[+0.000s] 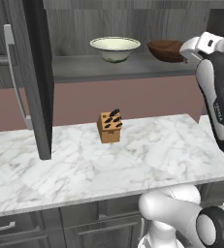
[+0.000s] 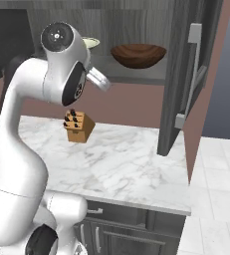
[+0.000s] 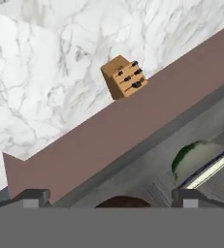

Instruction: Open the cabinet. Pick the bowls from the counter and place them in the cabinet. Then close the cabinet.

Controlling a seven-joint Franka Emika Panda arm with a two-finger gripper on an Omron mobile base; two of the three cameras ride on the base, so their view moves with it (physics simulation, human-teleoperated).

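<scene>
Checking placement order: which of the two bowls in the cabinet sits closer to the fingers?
The brown wooden bowl, right beside the hand; the cream bowl sits farther left.

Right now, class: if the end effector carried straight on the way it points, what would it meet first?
Probably the brown wooden bowl, whose rim shows between the open end effector fingertips. It sits on the cabinet shelf beside the cream bowl. Depth is unclear, so the line could pass over it towards the counter.

You see a glossy white arm (image 2: 22, 149) of rounded segments, dark joint bands, and grey circular joint caps.
</scene>
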